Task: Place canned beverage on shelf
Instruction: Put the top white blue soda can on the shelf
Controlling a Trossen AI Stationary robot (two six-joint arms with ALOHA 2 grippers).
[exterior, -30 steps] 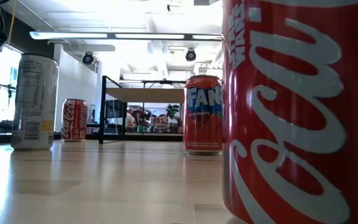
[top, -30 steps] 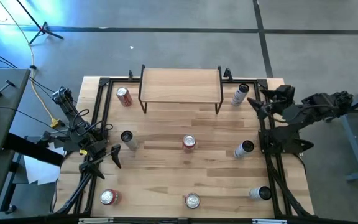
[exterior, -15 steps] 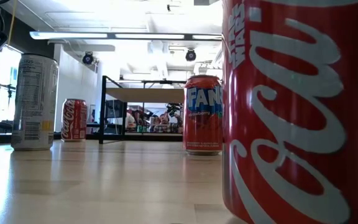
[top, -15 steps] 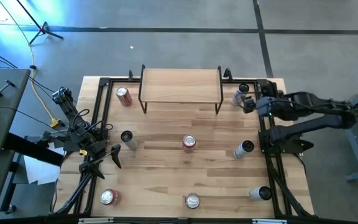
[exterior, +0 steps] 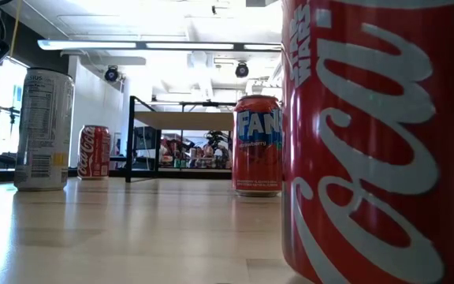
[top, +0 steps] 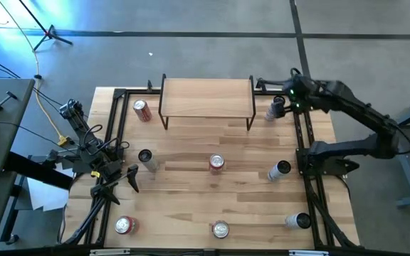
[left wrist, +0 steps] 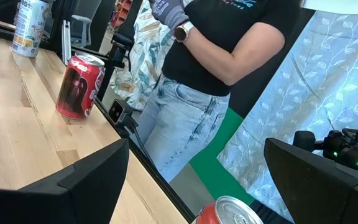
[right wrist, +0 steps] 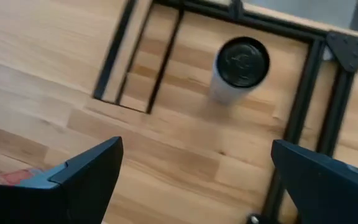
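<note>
From above, the shelf (top: pixel 207 96) stands at the table's far edge with its plank top bare. The right gripper (top: pixel 285 102) hovers just beside a white can with a black lid (top: pixel 275 108), which stands on the table (top: pixel 191 142) near the shelf's right end. The left gripper (top: pixel 123 178) waits by the table's left edge, near another dark-topped can (top: pixel 146 158).

At table height, a red cola can (exterior: pixel 377 142) fills the right side (very close to the lens); a strawberry soda can (exterior: pixel 257 146) stands in front of the shelf (exterior: pixel 181 120).

The left wrist camera shows its fingers (left wrist: pixel 86 180) spread apart, a red can (left wrist: pixel 78 86) and a person (left wrist: pixel 216 56) beyond the table's edge.

The right wrist camera looks down between wide-apart fingers (right wrist: pixel 86 171) at the black-lidded can (right wrist: pixel 240 67), upright, untouched.
</note>
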